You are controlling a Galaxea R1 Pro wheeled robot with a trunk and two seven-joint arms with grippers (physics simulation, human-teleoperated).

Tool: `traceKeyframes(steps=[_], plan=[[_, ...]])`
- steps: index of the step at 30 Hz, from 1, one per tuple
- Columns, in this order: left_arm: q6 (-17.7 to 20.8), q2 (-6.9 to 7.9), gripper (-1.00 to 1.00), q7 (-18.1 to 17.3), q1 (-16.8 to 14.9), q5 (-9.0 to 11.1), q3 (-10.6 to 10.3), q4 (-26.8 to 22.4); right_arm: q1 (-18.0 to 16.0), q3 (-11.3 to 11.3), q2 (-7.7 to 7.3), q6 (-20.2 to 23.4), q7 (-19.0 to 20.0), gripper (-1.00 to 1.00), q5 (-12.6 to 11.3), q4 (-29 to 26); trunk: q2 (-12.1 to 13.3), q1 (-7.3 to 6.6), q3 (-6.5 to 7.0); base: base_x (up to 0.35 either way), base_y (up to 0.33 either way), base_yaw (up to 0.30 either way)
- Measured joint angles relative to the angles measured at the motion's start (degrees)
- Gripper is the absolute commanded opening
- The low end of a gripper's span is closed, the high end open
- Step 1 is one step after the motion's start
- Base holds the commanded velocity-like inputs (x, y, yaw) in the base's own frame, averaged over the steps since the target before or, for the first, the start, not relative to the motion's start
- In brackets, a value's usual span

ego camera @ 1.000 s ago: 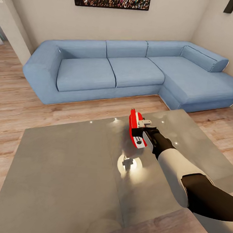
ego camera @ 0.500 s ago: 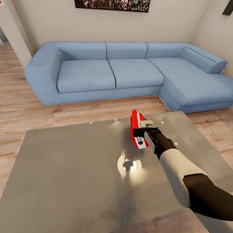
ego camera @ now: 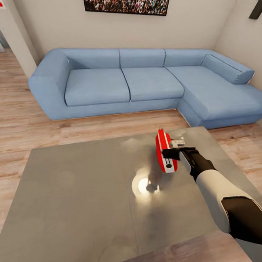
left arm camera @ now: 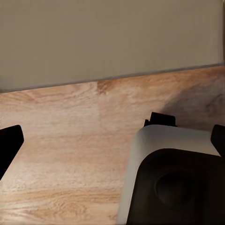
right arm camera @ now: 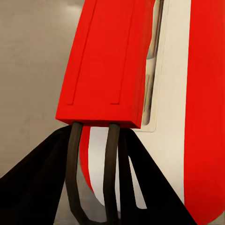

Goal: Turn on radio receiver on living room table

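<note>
the right gripper [ego camera: 172, 152] has its jaws closed on the radio receiver [ego camera: 166, 150], holding it lifted above the glossy grey surface [ego camera: 81, 198], over the part nearer the far right corner. the red box is tilted on edge, its shadow and a bright light reflection on the surface below it. in the right wrist view the radio receiver's red handle [right arm camera: 108, 61] lies between the dark fingers [right arm camera: 33, 187]. the left gripper [left arm camera: 112, 140] hangs over the wood floor [left arm camera: 70, 140], jaws wide. beyond the surface stands the blue sofa [ego camera: 143, 82].

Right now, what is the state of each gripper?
Left gripper: open, holding nothing.
Right gripper: closed on the radio, held above the table.
</note>
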Motion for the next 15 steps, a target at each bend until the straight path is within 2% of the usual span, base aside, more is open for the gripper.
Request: traceKeyframes(steps=[5, 9, 15], plan=[[0.00, 0.00, 1.00, 0.00, 0.00, 0.00, 0.01, 0.08, -0.04, 0.02, -1.96, -0.06, 2.79, -1.00, 0.26, 0.19, 2.00, -1.10, 0.90, 0.000, 0.000, 0.000], [-0.01, 0.00, 1.00, 0.00, 0.00, 0.00, -0.04, 0.09, -0.04, 0.03, -2.44, -0.02, 6.76, -1.00, -0.03, 0.27, 3.61, -1.98, 1.62, 0.000, 0.000, 0.000], [-0.04, 0.00, 1.00, -0.03, 0.00, 0.00, -0.05, 0.09, 0.00, 0.04, -2.65, -0.10, 8.56, -1.00, 0.11, 0.29, 6.02, -3.29, 2.69, 0.000, 0.000, 0.000]])
